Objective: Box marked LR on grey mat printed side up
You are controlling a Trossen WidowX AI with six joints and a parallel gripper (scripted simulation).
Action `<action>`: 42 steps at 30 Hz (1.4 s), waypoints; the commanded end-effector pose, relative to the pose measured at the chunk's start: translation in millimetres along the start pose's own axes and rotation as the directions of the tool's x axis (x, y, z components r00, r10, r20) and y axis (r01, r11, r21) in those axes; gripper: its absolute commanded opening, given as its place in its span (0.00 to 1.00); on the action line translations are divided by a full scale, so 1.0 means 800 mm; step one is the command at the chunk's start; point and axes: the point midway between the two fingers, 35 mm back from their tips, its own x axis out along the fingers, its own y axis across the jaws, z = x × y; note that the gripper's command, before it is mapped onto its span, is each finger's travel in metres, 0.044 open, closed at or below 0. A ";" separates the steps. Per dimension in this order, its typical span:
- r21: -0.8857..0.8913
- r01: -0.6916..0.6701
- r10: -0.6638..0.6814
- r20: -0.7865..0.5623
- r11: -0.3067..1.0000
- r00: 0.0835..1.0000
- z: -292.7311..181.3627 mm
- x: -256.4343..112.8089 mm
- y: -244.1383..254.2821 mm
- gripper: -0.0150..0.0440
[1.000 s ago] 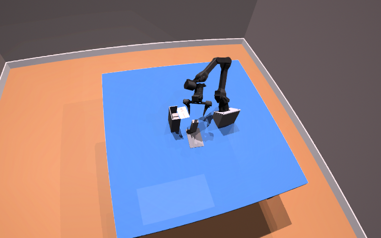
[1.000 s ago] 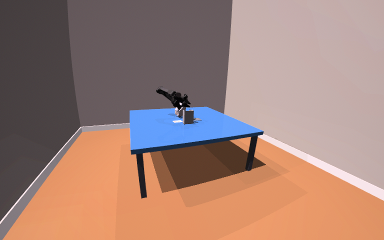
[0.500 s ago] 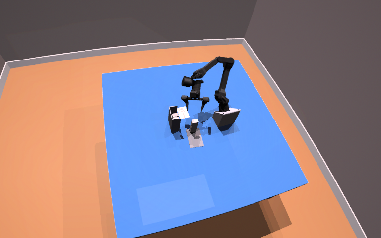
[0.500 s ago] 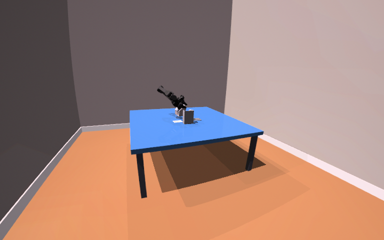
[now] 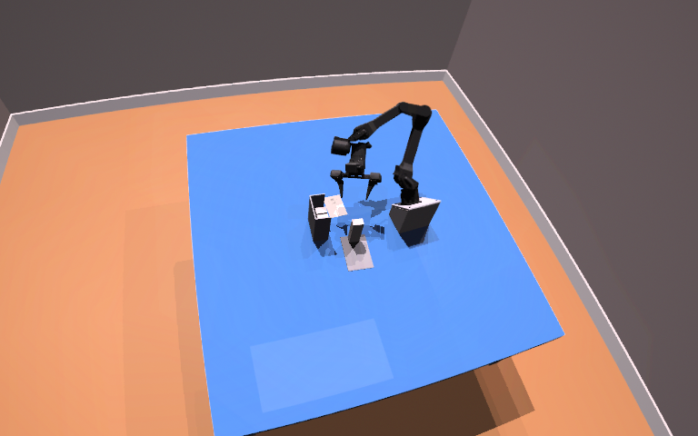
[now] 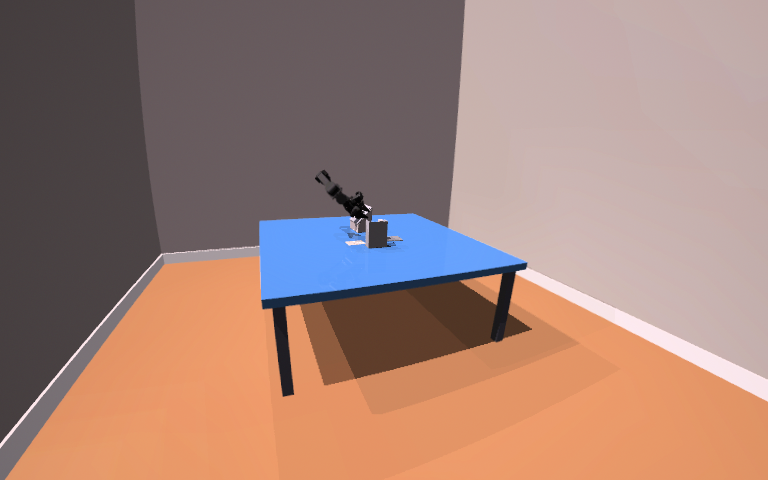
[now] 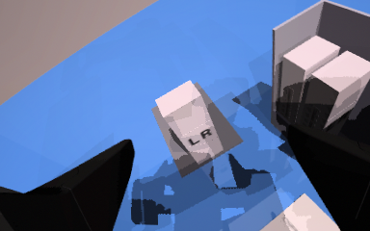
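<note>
The LR box [image 5: 355, 232] [image 7: 197, 126] stands upright on the grey mat [image 5: 361, 262] [image 6: 395, 238] [image 7: 224, 121]. It stands toward the arm's end of the mat. Its printed side is vertical, with the letters LR readable in the wrist view; a plain white end faces up. My gripper [image 5: 353, 198] [image 7: 209, 139] is open and empty, above and back from the box, apart from it. The bin [image 5: 320, 231] [image 6: 377, 234] [image 7: 297, 36] holds two other boxes [image 5: 321, 211], one pale-topped box [image 7: 312, 50] beside another [image 7: 346, 69]. Their codes cannot be read.
A white card [image 5: 334, 205] [image 6: 355, 242] [image 7: 308, 216] lies beside the bin on the blue table [image 5: 267, 287] [image 6: 317, 271]. The arm's grey base [image 5: 413, 218] stands on the other side of the mat from the bin. The bin's walls rise beside the mat.
</note>
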 end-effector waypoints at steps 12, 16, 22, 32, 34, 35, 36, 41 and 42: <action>-0.005 0.000 0.000 -0.001 1.000 1.000 -0.023 0.015 -0.009 1.00; -0.005 0.000 0.000 -0.001 1.000 1.000 -0.030 0.019 -0.011 1.00; -0.006 -0.001 0.001 -0.002 1.000 1.000 -0.041 0.025 -0.014 1.00; -0.006 0.000 0.000 -0.003 1.000 1.000 -0.051 0.036 -0.016 1.00; -0.006 -0.001 0.001 -0.003 1.000 1.000 -0.052 0.040 -0.016 1.00; -0.006 -0.001 0.001 -0.003 1.000 1.000 -0.053 0.041 -0.016 1.00; -0.006 -0.001 0.001 -0.003 1.000 1.000 -0.054 0.043 -0.016 1.00; -0.006 -0.001 0.001 -0.003 1.000 1.000 -0.058 0.053 -0.016 1.00; -0.006 -0.001 0.001 -0.003 1.000 1.000 -0.058 0.055 -0.016 1.00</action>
